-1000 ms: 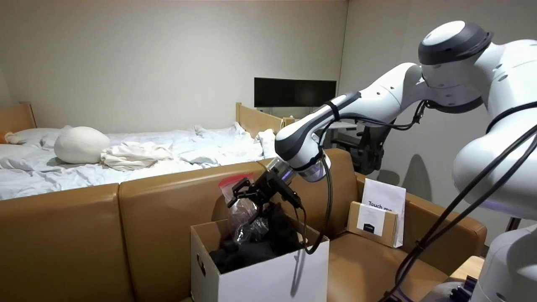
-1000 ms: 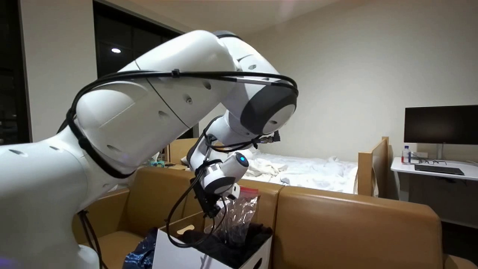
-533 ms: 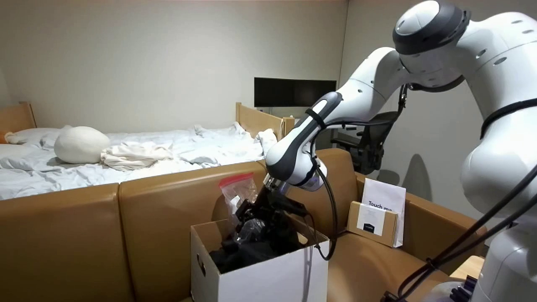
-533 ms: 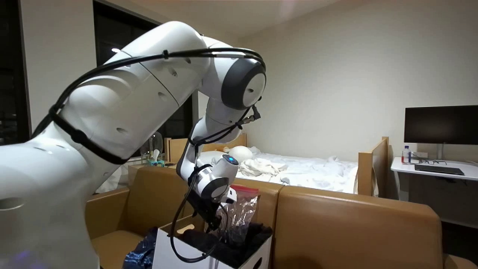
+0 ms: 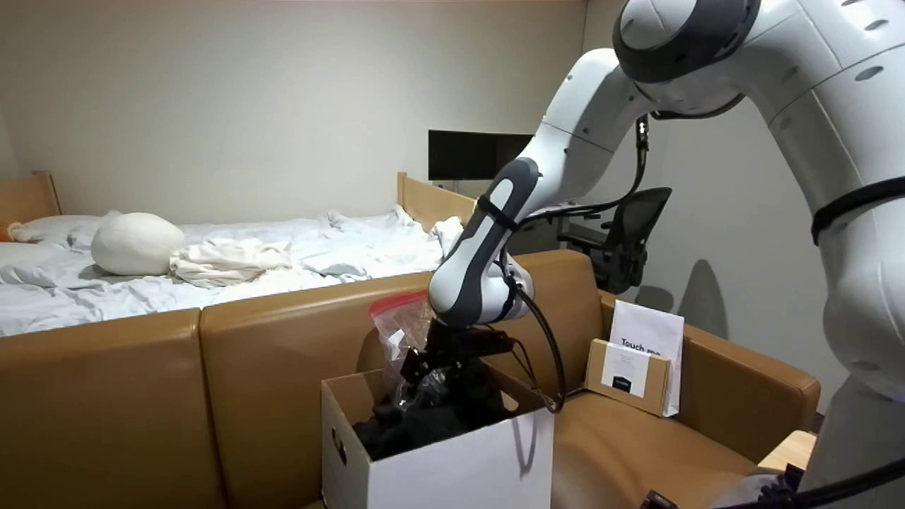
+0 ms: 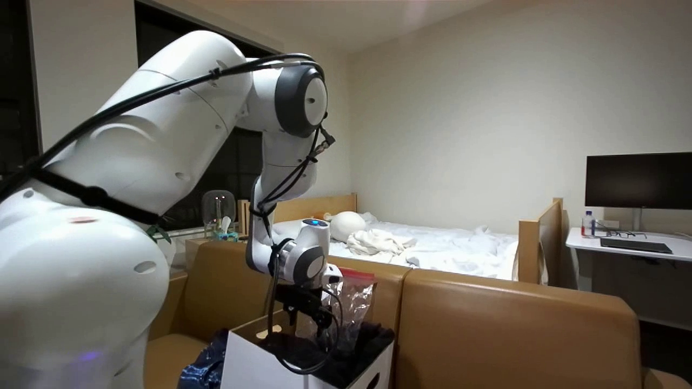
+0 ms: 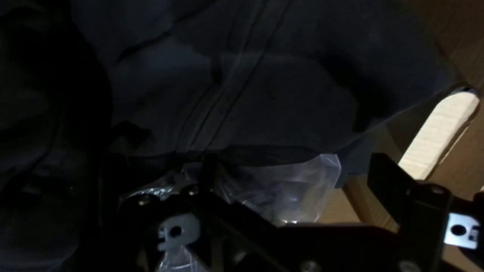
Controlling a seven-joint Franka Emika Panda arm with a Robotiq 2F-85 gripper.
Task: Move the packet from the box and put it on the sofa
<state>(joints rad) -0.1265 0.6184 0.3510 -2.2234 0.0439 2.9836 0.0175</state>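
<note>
1. Sofa (image 5: 106,396): easily the biggest thing there, brown and leathery, and it stretched wide across both exterior views.
2. Bed (image 5: 353,244): sat right behind the sofa's back, white and pretty rumpled on top.
3. Arm (image 6: 162,135): white, hung over the box with its wrist bent down toward the opening.
4. Box (image 5: 452,466): white outside, open on top. It stood in front of the sofa's back; its bottom edge was cut off from view.
5. Black cloth (image 7: 283,102): bunched up inside the box, and it took up most of the wrist view.
6. Packet (image 5: 401,332): was in the box. See-through, more or less upright by the black cloth, red top poking up above the rim.
7. Gripper (image 7: 295,170): down at the box opening, right by the packet, fingers (image 7: 389,185) spread well apart. Some of the packet's clear film showed between them, but I couldn't tell if either finger actually touched it.
</note>
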